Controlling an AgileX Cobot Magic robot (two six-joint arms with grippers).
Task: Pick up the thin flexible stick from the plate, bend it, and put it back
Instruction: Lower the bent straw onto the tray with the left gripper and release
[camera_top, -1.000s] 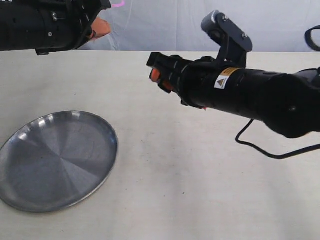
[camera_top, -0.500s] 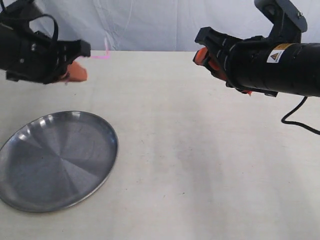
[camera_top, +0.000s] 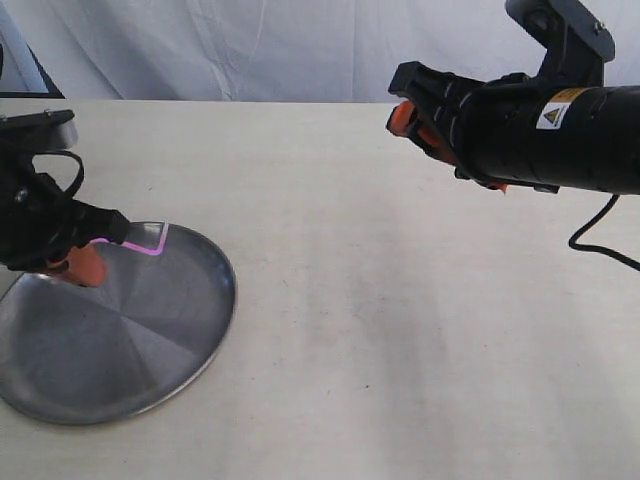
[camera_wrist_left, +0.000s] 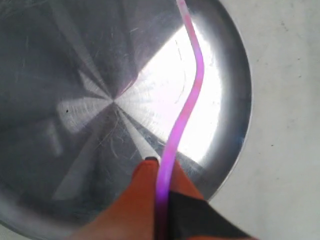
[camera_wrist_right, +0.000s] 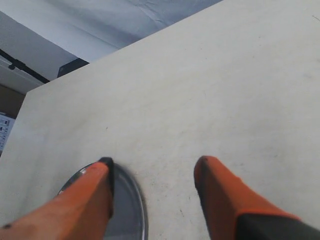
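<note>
The round silver plate (camera_top: 150, 340) lies on the table at the lower left. My left gripper (camera_top: 88, 262) hangs low over its far left part, shut on the thin pink stick (camera_top: 145, 247). The stick juts out to the right and bends sharply upward at its end. In the left wrist view the stick (camera_wrist_left: 187, 107) runs in a wavy curve from between my orange fingers (camera_wrist_left: 145, 190) across the plate (camera_wrist_left: 75, 60). My right gripper (camera_top: 408, 122) is open and empty, held high at the upper right. Its wrist view shows the orange fingers (camera_wrist_right: 220, 192) spread wide, with the plate's edge (camera_wrist_right: 132, 210) beyond them.
The pale table top (camera_top: 400, 330) stretches from the plate to the right edge. A white cloth backdrop (camera_top: 250, 45) hangs behind the table. A black cable (camera_top: 600, 245) loops down from the right arm.
My left gripper has come down from the far left back of the table to just over the plate, carrying the stick. The right arm drew back to the right, then held still.
</note>
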